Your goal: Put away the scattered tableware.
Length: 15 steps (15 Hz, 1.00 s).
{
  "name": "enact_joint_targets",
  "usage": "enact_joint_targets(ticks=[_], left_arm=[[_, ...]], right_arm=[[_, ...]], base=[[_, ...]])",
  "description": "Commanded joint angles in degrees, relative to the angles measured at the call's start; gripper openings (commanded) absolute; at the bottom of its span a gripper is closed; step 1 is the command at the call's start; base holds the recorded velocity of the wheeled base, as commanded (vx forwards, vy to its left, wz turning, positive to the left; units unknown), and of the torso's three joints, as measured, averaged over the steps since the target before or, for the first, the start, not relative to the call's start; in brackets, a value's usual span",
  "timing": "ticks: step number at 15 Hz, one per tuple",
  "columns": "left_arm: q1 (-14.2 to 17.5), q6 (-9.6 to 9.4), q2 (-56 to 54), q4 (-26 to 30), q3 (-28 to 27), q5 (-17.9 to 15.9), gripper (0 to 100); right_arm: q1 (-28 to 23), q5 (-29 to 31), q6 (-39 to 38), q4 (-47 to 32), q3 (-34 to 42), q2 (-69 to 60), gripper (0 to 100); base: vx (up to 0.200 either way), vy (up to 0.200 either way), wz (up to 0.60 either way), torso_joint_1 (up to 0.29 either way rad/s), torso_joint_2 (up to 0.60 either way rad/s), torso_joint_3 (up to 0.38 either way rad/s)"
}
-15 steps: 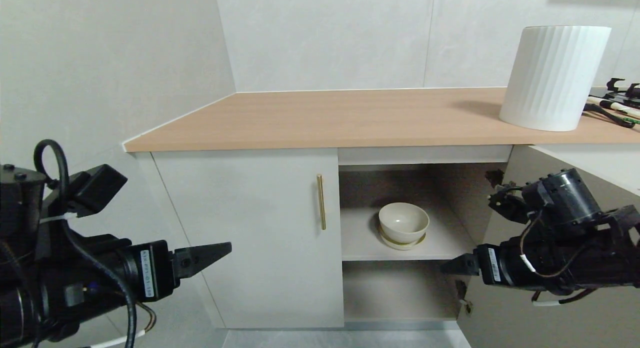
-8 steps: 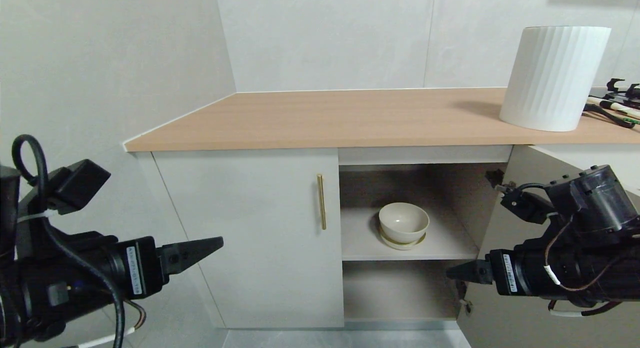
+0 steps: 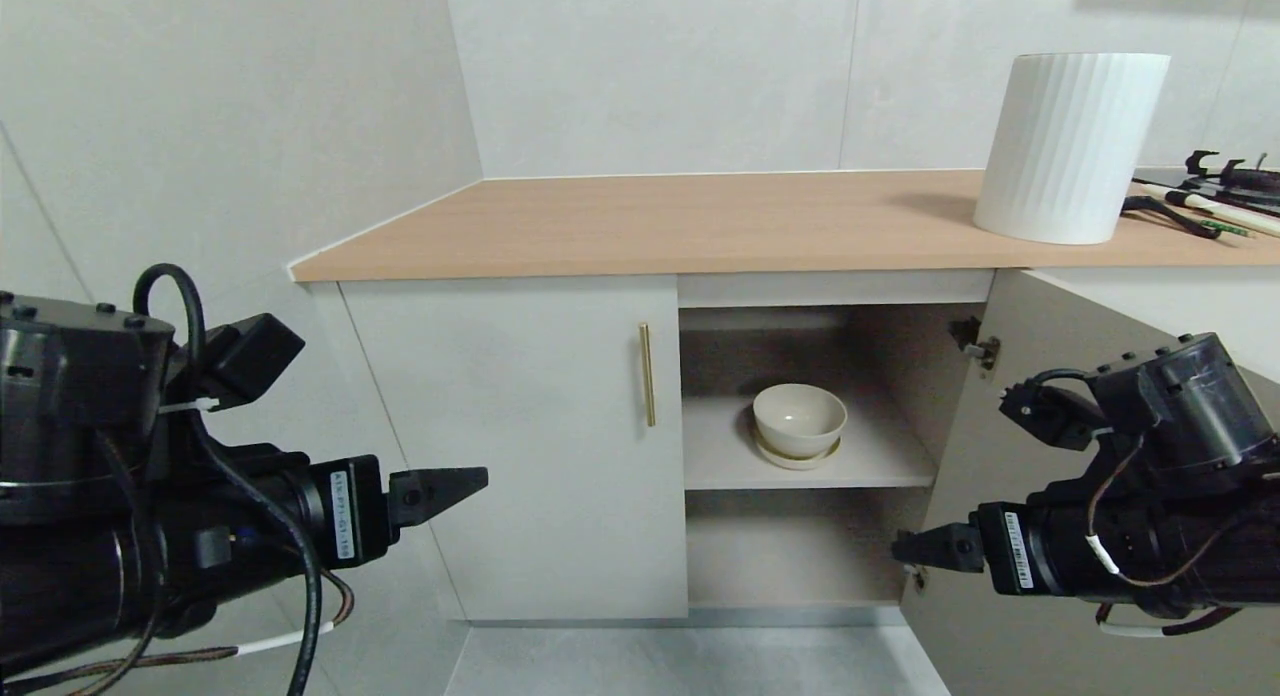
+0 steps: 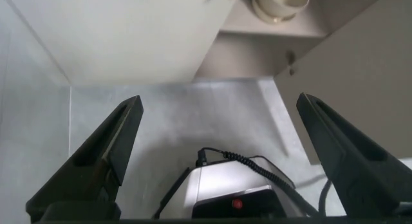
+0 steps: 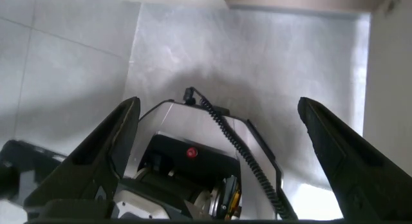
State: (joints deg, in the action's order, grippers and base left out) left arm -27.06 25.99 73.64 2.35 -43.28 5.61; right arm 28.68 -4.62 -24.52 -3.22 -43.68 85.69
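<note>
Bowl (image 3: 799, 420) sat on saucer (image 3: 795, 462) on middle shelf (image 3: 885, 461) of cabinet, toward 4 o'clock from head view centre. Right door (image 3: 965, 481) stood open, left door (image 3: 520, 446) shut. Left gripper (image 3: 450, 486) at 8 o'clock, right gripper (image 3: 920, 548) at 5 o'clock of bowl; both spread wide, holding nothing. Judged: stowing looked done, closing open door probably remained.

A cream bowl (image 3: 799, 418) stands upright, mouth up, nested on a small pale saucer (image 3: 797, 462) whose rim shows around its base. The pair sits on the middle shelf (image 3: 885, 461) inside the open right half of the cabinet (image 3: 520, 436), left of the shelf's centre.
</note>
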Motion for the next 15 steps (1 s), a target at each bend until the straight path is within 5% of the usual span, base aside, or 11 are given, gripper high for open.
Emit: enact_joint_targets(ticks=[1, 6, 15], left_arm=[[0.0, 0.03, 0.5, 0.0, 0.1, 0.0, 100], [0.0, 0.03, 0.5, 0.0, 0.1, 0.1, 100], [0.0, -0.24, 0.4, 0.1, 0.3, 0.2, 100]], right_arm=[[0.0, 0.0, 0.0, 0.0, 0.0, 0.2, 100], [0.0, 0.0, -0.1, 0.0, 0.1, 0.6, 100], [0.0, 2.9, 0.0, -0.6, 2.4, -4.9, 100]], base=[[-0.200, 0.000, 0.00, 0.007, 0.01, -0.002], [-0.200, 0.000, 0.00, 0.003, 0.00, 0.004], [0.000, 0.000, 0.00, 0.000, 0.00, 0.000]])
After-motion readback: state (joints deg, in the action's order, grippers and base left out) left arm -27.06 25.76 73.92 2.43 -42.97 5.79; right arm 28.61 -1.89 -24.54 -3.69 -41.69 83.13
